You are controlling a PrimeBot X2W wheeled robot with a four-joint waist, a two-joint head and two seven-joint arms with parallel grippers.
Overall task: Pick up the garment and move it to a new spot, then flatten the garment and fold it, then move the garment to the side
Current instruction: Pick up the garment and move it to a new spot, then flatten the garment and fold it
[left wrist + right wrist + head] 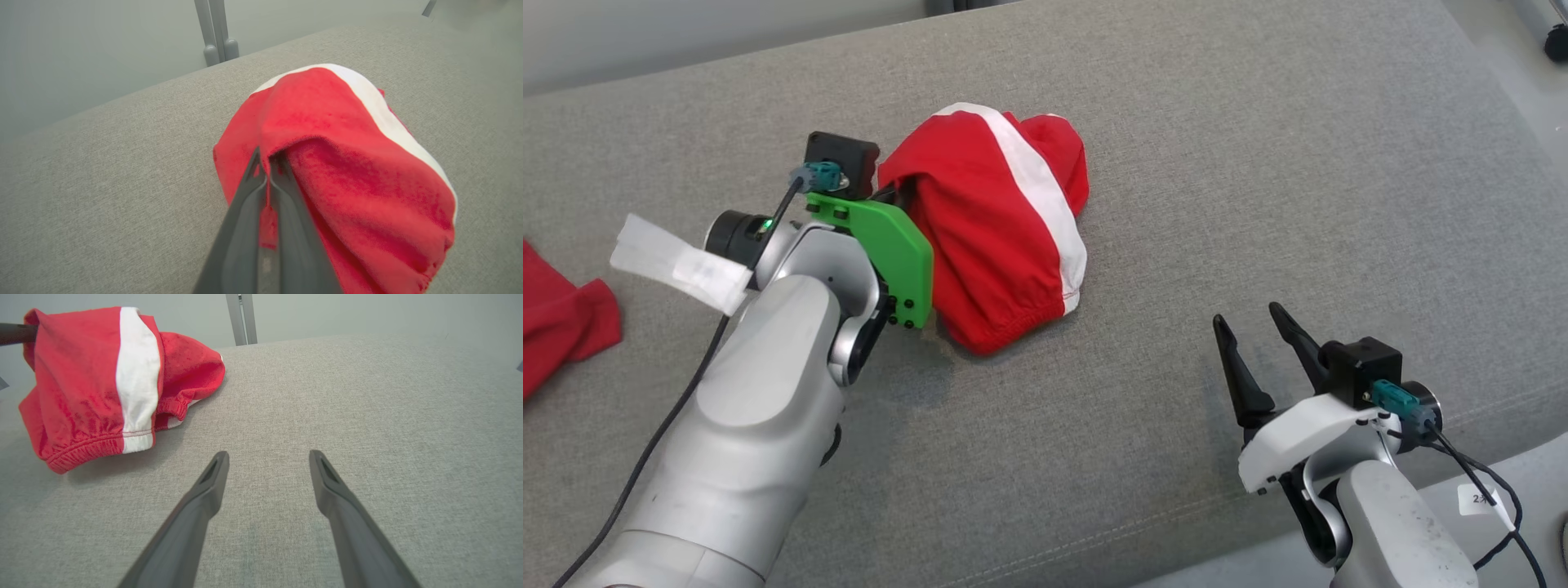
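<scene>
Pick-up stage: the left fingers (pixel 245 204) are pressed together on a fold of the red garment (pixel 1001 229), which hangs bunched from them with its far part resting on the grey surface (pixel 1298 147). The right fingers (pixel 1237 367) are spread and empty, well apart from it. Judged: grasp made; relocating, flattening, folding and the side move all remain.

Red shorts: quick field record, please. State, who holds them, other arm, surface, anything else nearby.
garment: red shorts, white side stripe, bunched, not flattened
held by: left gripper, shut on a fold
other arm: right gripper, open, empty, apart from the shorts
surface: grey fabric surface
also: red cloth at the robot's far left
</scene>
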